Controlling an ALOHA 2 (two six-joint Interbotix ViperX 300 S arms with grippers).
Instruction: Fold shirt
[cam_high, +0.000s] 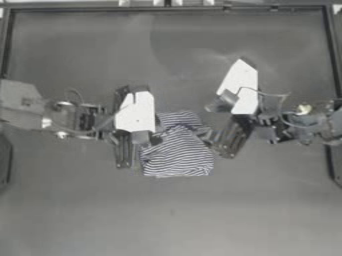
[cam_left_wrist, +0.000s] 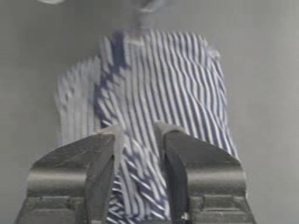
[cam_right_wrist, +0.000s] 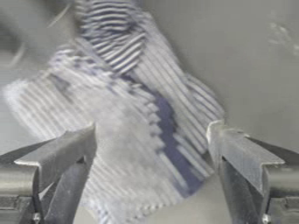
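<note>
Top view: left end effector (cam_high: 143, 145) is partly open over the shirt (cam_high: 177, 150); right end effector (cam_high: 220, 140) gapes.

One striped shirt (cam_high: 175, 147), two grippers (cam_high: 133, 145) (cam_high: 224, 140), one table (cam_high: 167, 215).

Striped shirt (cam_high: 176, 147) bunched mid table (cam_high: 167, 215), left gripper (cam_high: 127, 150) at its left edge, right gripper (cam_high: 224, 141) at its right edge
</note>
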